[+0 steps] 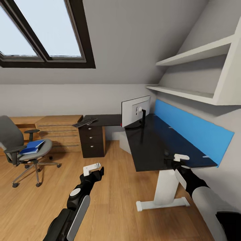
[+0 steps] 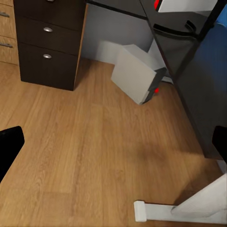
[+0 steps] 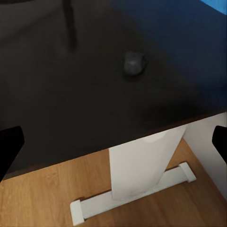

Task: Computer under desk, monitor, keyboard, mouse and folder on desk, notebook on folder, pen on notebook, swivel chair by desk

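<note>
One long L-shaped table runs along the right wall, its top glossy black, its leg a flat white post on a white foot, with a single bright blue panel standing behind it. Two plain white shelves hang above it under the sloped grey ceiling, and one dark-framed skylight with two panes is set into the slope. At the far wall sits one light-wood drawer chest and, beside it under the short wing of the table, one black cabinet with three round-knobbed drawers. One swivel chair, grey padded with black armrests and a chrome star base, stands on the oak plank floor at the left, well apart from the table; the blue folder lies flat on its seat. One pale boxy computer rests on the floor under the table. One wide monitor stands on the table, its pale back toward me. One slim keyboard lies on the short wing. One small rounded black mouse sits on the tabletop near the blue panel. Left tool hangs over the floor, right tool at the table's near edge; both spread wide, holding nothing.
</note>
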Robot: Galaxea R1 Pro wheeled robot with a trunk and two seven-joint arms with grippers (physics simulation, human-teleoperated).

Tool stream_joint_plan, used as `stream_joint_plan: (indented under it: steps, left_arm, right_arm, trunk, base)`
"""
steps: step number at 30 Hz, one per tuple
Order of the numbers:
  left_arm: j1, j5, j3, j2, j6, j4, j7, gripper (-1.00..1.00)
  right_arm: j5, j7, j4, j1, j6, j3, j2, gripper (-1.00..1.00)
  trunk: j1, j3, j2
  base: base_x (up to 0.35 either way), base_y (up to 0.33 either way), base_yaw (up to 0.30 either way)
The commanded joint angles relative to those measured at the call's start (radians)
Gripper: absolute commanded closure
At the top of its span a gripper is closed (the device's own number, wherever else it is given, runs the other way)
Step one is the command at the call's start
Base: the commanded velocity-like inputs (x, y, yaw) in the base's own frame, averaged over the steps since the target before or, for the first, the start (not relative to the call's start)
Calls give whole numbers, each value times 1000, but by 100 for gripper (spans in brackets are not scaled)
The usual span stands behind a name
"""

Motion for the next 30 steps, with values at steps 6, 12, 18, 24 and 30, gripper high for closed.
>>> stream_joint_plan:
  steps: [6,12,18,24,30]
  left_arm:
    - [0,11,-2,0,2,-1,8,-100]
    - [0,11,-2,1,2,0,7,-100]
    - [0,11,-3,0,3,0,7,-100]
    - [0,13,-5,0,4,1,7,-100]
    - [0,13,-5,0,4,1,7,-100]
  right_arm:
    - [-9,-5,17,-10,-4,4,0,-100]
    - [-10,-5,26,-12,-6,4,0,-100]
    - [-10,-5,47,-13,-7,4,1,-100]
    - [-9,-6,65,-23,-3,4,-1,-100]
    - [-10,-7,112,-48,-4,5,-1,-100]
  trunk:
    - [0,-1,-1]
    - [0,-1,-1]
    - [0,-1,-1]
    - [0,-1,-1]
    - [0,-1,-1]
  base:
    - [0,0,0]
    - [14,0,0]
    - [280,0,0]
    - [322,-25,0]
    - [286,-192,0]
